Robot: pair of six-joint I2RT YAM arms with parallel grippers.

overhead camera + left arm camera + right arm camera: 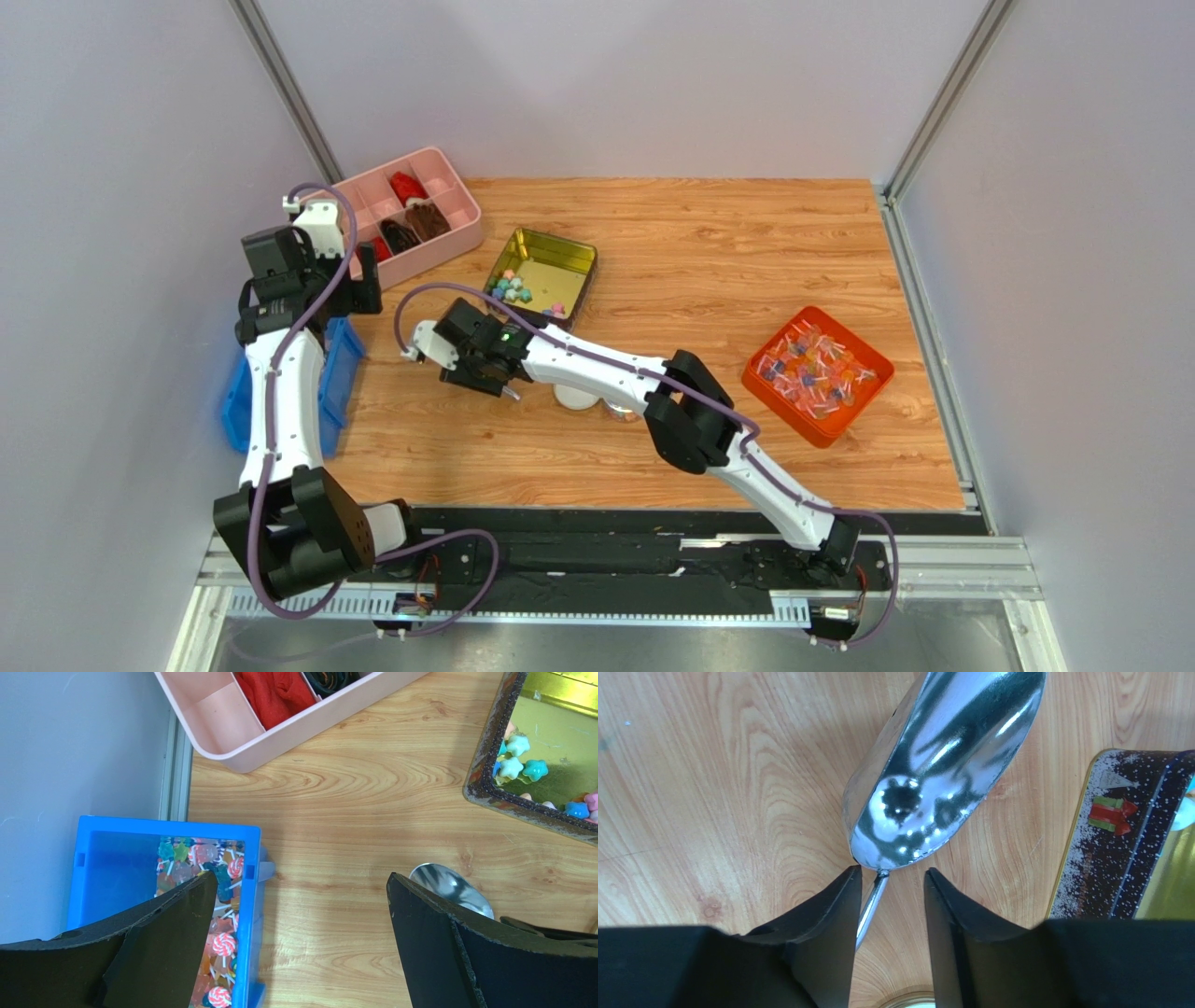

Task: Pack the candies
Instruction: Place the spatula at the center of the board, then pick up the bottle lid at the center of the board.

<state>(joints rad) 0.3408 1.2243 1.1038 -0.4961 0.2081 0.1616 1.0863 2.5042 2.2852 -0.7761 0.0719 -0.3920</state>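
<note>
Scoop lies on the table. The right wrist view shows its thin handle, unclamped between the right gripper's parted fingers. Left gripper gapes wide and empty, partly above one blue bin. Beyond, candies sit in one gold tin, cut off at the frame edge and uncountable overhead.

Candies pastel; tin gold inside; tray pink; bin blue; scoop silver.

Left arm: white link shells, black joint housings.
Right arm: same finish; green indicator light at wrist.
Cables: purple, routed along both arms.
Left claw, right claw: matte black tapered fingers.
</note>
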